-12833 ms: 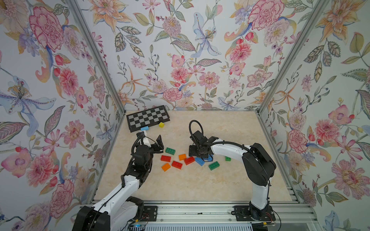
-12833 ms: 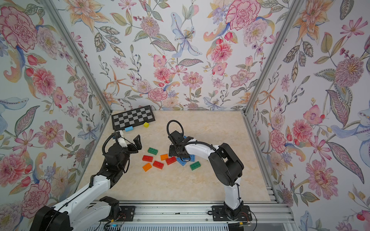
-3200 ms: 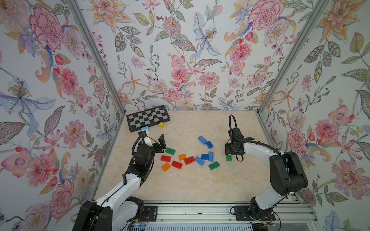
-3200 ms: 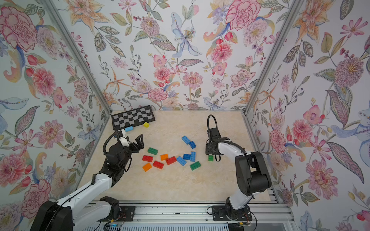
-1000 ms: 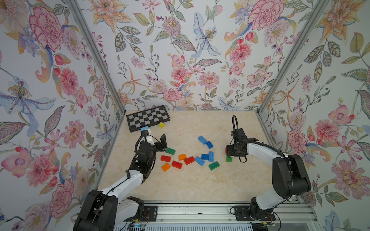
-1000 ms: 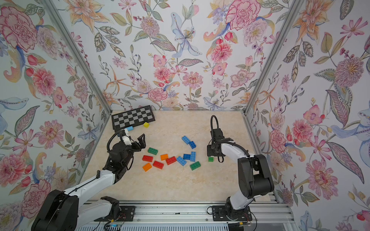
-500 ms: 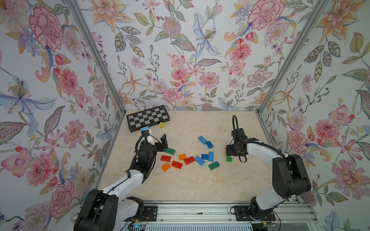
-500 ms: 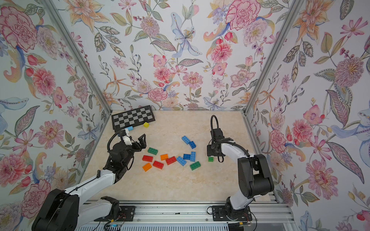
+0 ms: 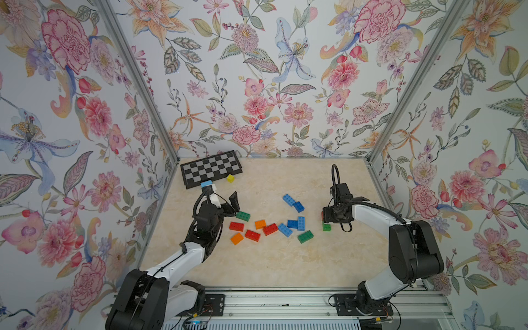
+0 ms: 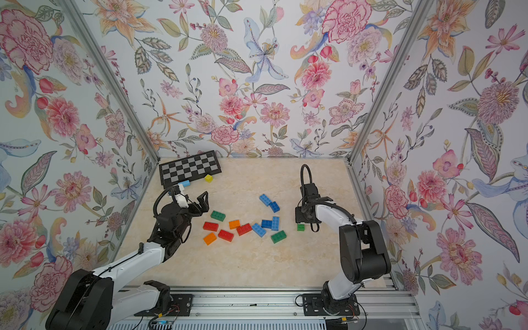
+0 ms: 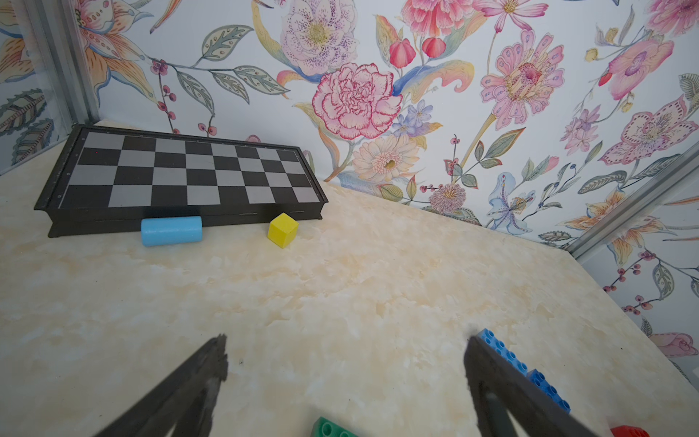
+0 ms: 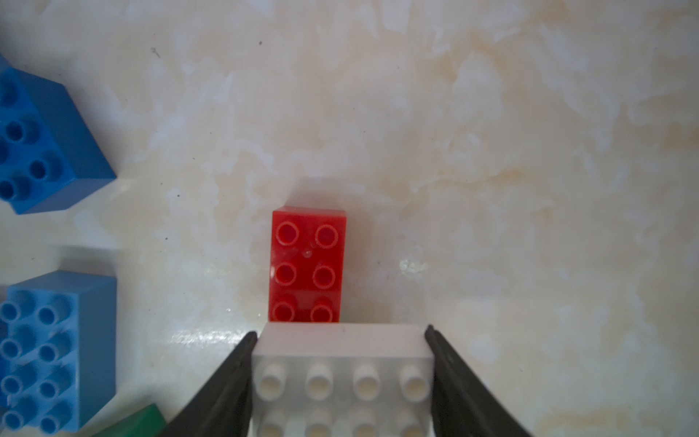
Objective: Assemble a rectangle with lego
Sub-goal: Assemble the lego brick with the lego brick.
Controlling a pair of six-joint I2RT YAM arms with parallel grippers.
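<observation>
My right gripper [image 12: 340, 333] is shut on a white lego brick [image 12: 342, 374], gripped by its two short ends with the studs facing the camera. The white brick overlaps one end of a red brick [image 12: 308, 261] lying on the table; I cannot tell whether they touch. In both top views this gripper [image 9: 325, 220] points down just behind a small green brick [image 9: 326, 227]. My left gripper [image 11: 346, 344] is open and empty, hovering beside a green brick [image 9: 243, 215]. Loose red [image 9: 252, 235], orange [image 9: 237, 238] and blue [image 9: 292, 223] bricks lie mid-table.
A folded chessboard [image 9: 211, 169] lies at the back left, with a yellow cube [image 9: 230, 178] and a light blue cylinder [image 11: 171, 230] in front of it. Two joined blue bricks [image 9: 293, 203] sit behind the cluster. Flowered walls close three sides.
Nothing has visibly moved in the last second. Compared with the oldest frames, the right arm has left the middle cluster for the right side, and the two blue bricks farther back are now uncovered.
</observation>
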